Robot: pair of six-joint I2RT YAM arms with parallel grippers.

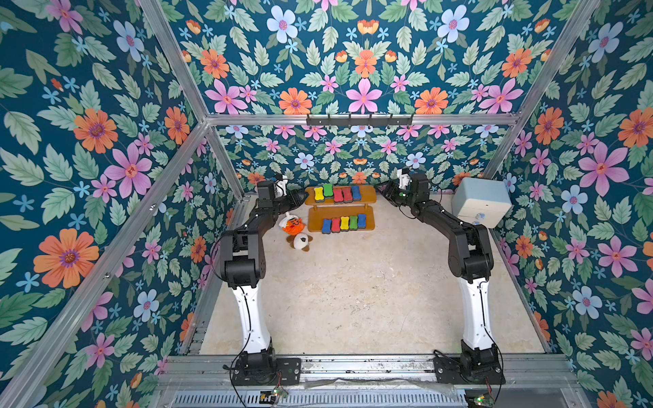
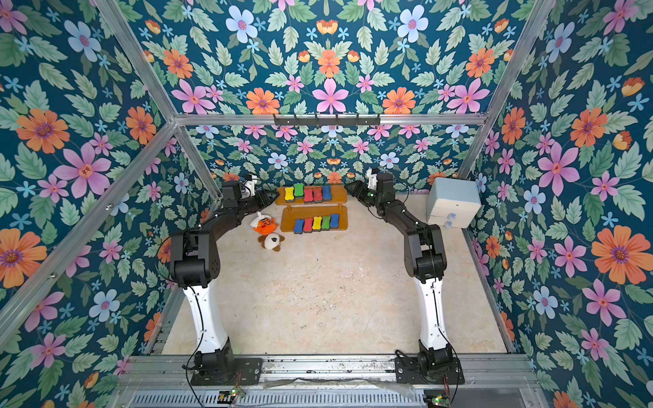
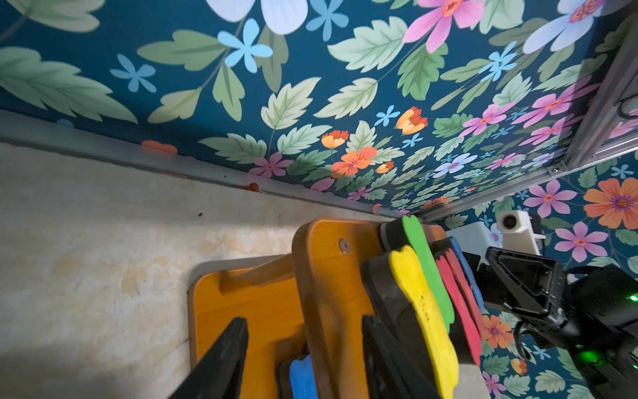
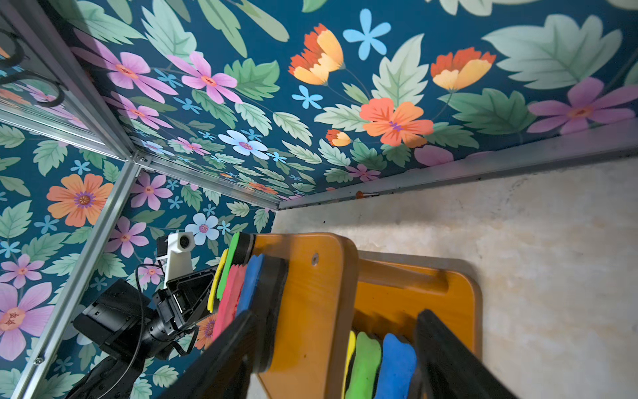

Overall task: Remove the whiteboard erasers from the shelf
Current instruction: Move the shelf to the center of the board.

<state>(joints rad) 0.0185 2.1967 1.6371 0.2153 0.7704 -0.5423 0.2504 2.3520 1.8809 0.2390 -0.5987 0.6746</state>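
Note:
The orange-brown shelf (image 1: 367, 193) stands at the back of the table. Several whiteboard erasers sit in a row on its top board, from a yellow one (image 1: 319, 194) to a blue one (image 1: 356, 191). Several more line the lower board (image 1: 314, 220), among them a red one (image 1: 335, 224). My left gripper (image 3: 303, 321) is open, its fingers straddling the top board's left end beside the yellow eraser (image 3: 424, 311). My right gripper (image 4: 335, 314) is open too and straddles the board's right end next to the blue eraser (image 4: 250, 286). Both grippers show in a top view, the left gripper (image 1: 300, 197) and the right gripper (image 1: 381, 187).
An orange plush toy (image 1: 294, 225) and a brown-white one (image 1: 300, 242) lie left of the shelf's lower board. A pale blue drawer box (image 1: 480, 201) stands at the back right. The flowered back wall rises close behind the shelf.

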